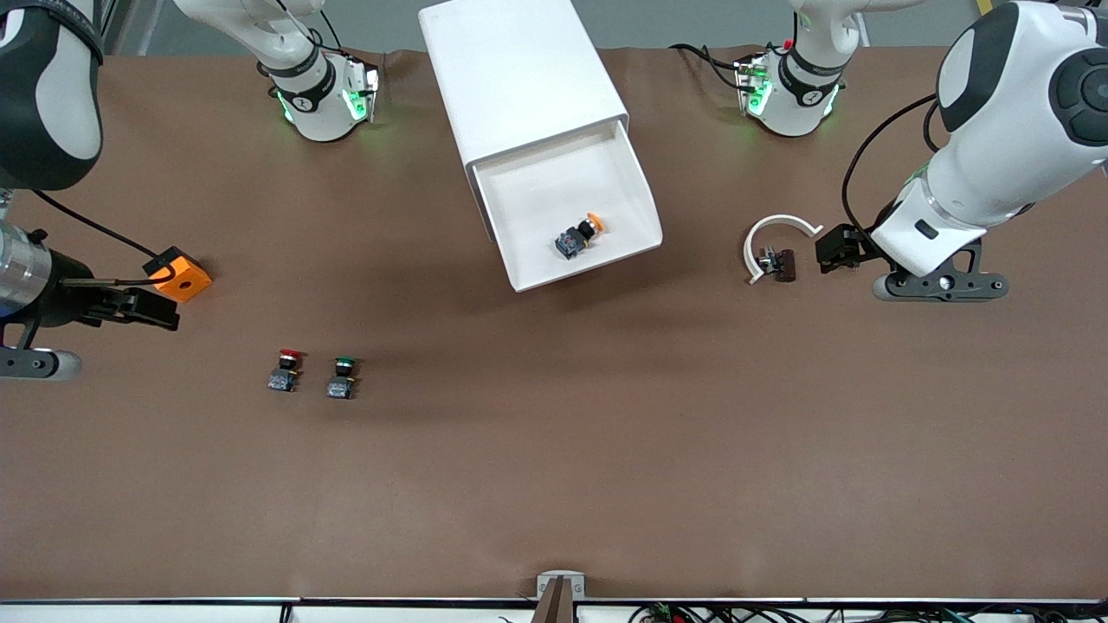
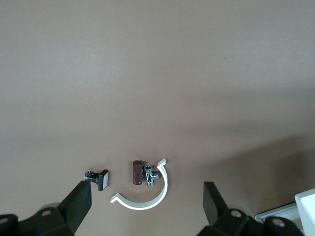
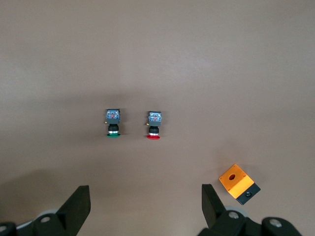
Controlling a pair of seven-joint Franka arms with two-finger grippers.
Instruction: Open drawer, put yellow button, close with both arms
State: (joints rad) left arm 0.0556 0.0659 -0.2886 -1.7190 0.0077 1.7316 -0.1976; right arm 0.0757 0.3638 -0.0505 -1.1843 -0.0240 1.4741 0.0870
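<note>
The white cabinet [image 1: 511, 69] stands mid-table with its drawer [image 1: 636, 186] pulled out toward the front camera. The yellow button [image 1: 582, 235] lies on its side inside the drawer, orange-yellow cap on a black and blue-grey body. My left gripper [image 1: 833, 249] [image 2: 147, 202] hangs open and empty over the table toward the left arm's end, next to a white curved clamp [image 1: 773, 234]. My right gripper [image 1: 156, 310] [image 3: 145, 204] is open and empty over the table toward the right arm's end, beside an orange cube [image 1: 182, 275]. Neither gripper touches the drawer.
A red button [image 1: 286, 369] [image 3: 154, 124] and a green button [image 1: 341, 378] [image 3: 113, 123] lie side by side nearer the front camera. A brown cylinder with a metal fitting [image 1: 782, 263] [image 2: 139, 172] sits inside the clamp [image 2: 147, 200]; a small square black-and-white button [image 2: 100, 179] lies beside it. The orange cube [image 3: 238, 182] has a hole.
</note>
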